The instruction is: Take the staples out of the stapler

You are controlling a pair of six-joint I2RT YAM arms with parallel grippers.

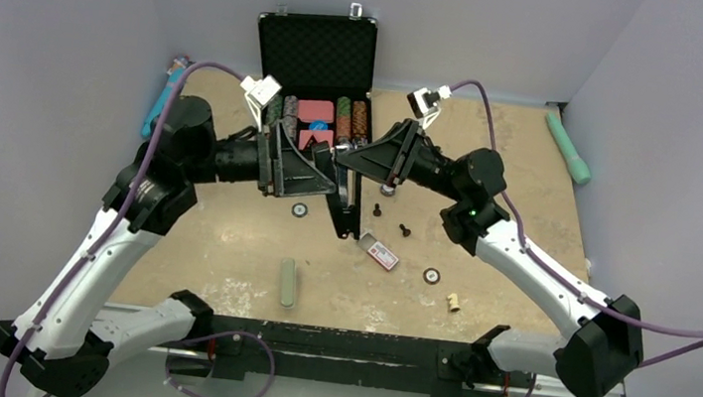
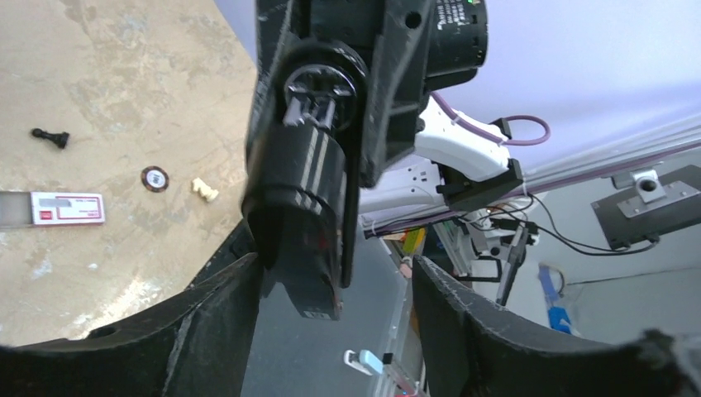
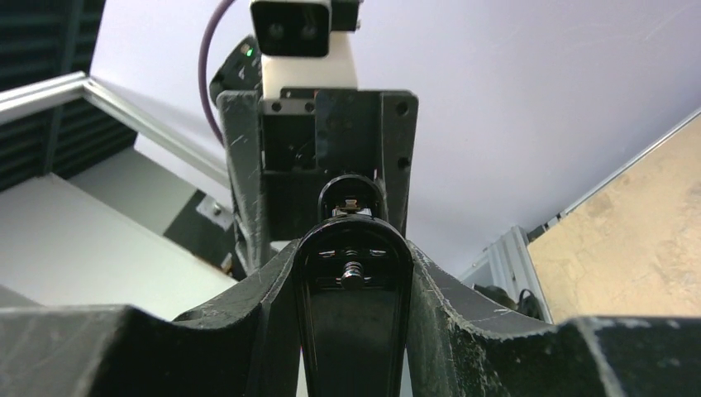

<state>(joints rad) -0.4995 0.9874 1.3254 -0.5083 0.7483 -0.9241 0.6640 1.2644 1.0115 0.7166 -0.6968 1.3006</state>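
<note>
Hidden staples; stapler (image 3: 354, 331) bottom cropped.

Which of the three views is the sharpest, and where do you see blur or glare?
Top external: sharp and evenly lit, with only soft shadows on the table. Left wrist: the near fingers are blurred, and the black stapler carries pale glare streaks. Right wrist: the black stapler is in focus but dark against the bright pale wall.
</note>
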